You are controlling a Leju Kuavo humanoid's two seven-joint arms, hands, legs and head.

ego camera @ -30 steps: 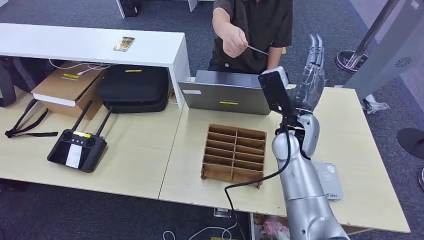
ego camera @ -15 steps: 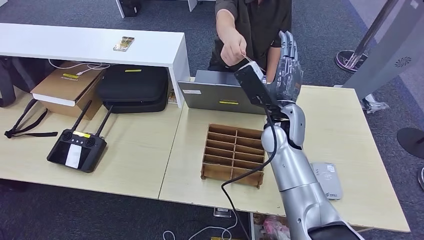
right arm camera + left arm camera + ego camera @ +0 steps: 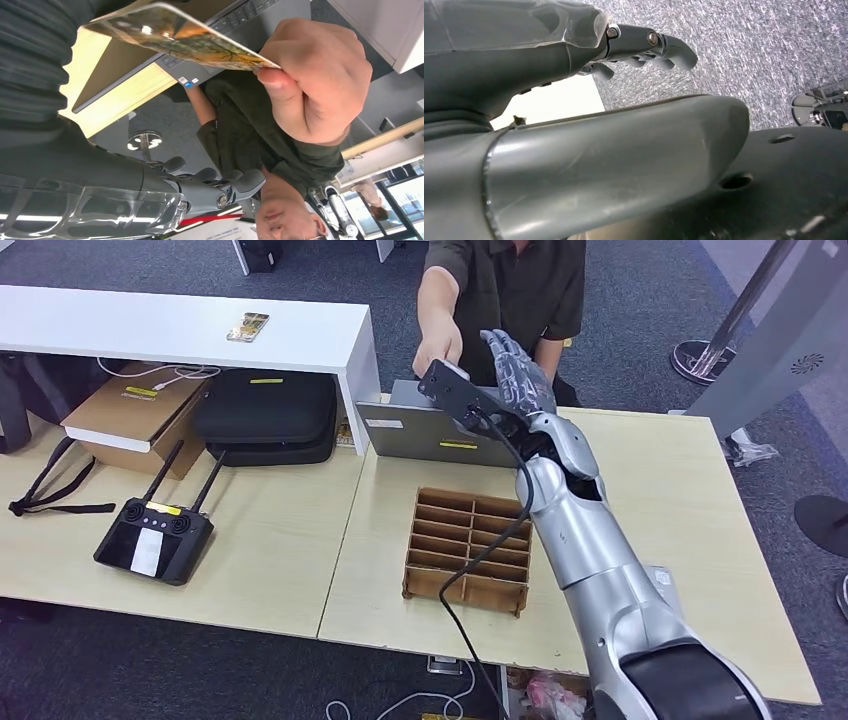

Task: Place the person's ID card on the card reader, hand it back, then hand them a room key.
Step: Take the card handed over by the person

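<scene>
Clearly the task is only at its beginning. On the left part of the table (image 3: 250, 570) lies a black controller (image 3: 153, 539), which has no role. Toward the middle stands a wooden divider box (image 3: 468, 550), and behind it a grey laptop (image 3: 430, 432). Above the laptop the person's hand (image 3: 436, 344) holds out the ID card (image 3: 175, 34), pinched at one end between thumb and finger. The right hand (image 3: 517, 368) is raised just beside it with fingers spread apart, holding nothing; the card is not yet taken. Further right, the card reader (image 3: 664, 581) lies on the table, mostly hidden behind the right arm. The left hand (image 3: 644, 47) hangs above the carpet, fingers open; it holds nothing. Reading, returning and the room key all remain.
</scene>
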